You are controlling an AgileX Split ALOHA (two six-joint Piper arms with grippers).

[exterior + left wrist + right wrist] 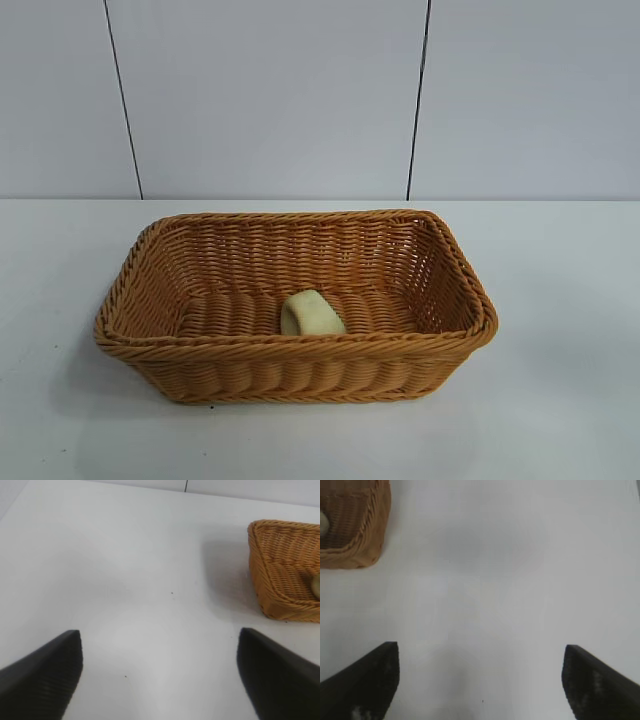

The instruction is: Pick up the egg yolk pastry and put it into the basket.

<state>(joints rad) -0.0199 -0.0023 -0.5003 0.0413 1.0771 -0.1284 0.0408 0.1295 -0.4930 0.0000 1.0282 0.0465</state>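
Grippers are seen only in the wrist views, none in the exterior view. Left gripper point(160, 675): two dark fingers point(45, 672) are spread wide at the lower corners of the left wrist view, w/ nothing held betw. them and only bare white table point(130, 580) under and ahead. Basket point(287, 570) is caught at the right edge of that view, left end only, well apart from the fingers; a pale blurred bit inside it at the edge is prob. the pastry, but that cannot be told for sure. Right gripper point(481, 680): fingers point(367, 680) likewise spread wide at the lower corners of the right wrist view, nothing gripped, w/ pale smudges seen on the pads. Basket corner is cut off at the upper left of that view, well apart from the fingers. In the exterior view the orange-brown wicker basket is set at frame centre on the white table, long side toward the camera. Egg yolk pastry point(311, 313) is found inside the basket, on its floor, close against the near wall, approx. mid-length. It is tipped, flatter face turned toward frame left. Grey wall panels point(270, 90) w/ dark seams are seen behind.
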